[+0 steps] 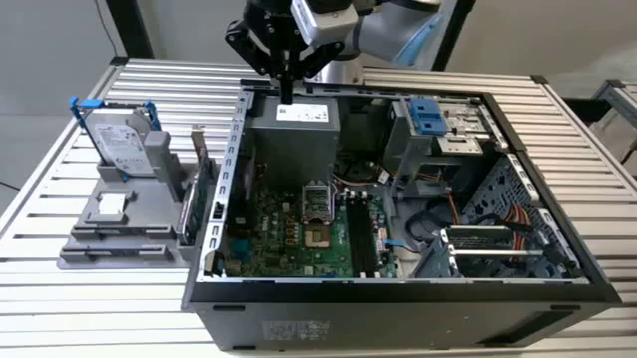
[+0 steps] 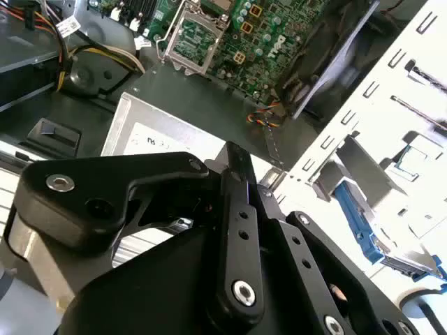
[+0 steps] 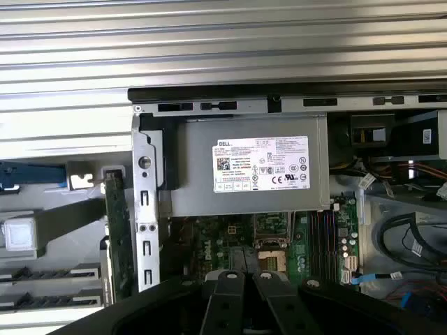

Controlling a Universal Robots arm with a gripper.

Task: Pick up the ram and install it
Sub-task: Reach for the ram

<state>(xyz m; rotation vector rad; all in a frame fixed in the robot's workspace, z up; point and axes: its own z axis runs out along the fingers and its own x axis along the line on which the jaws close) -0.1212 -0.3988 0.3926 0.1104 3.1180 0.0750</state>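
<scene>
Gripper [image 1: 286,98] fingers pressed together, nothing pinched. It hangs just above the power supply [image 1: 291,130] at one end of the open computer case [image 1: 398,298]. Ram: cannot tell where it sits or which way its long axis runs.

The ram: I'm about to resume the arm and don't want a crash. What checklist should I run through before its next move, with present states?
1. Grasp free: ok. The gripper is shut on nothing, above the power supply.
2. Location of the ram: cannot tell. A green board stands on edge in the holder beside the case; it may not be the ram.
3. Case open: ok, the motherboard is exposed.
4. Memory slots empty: ok.
</scene>
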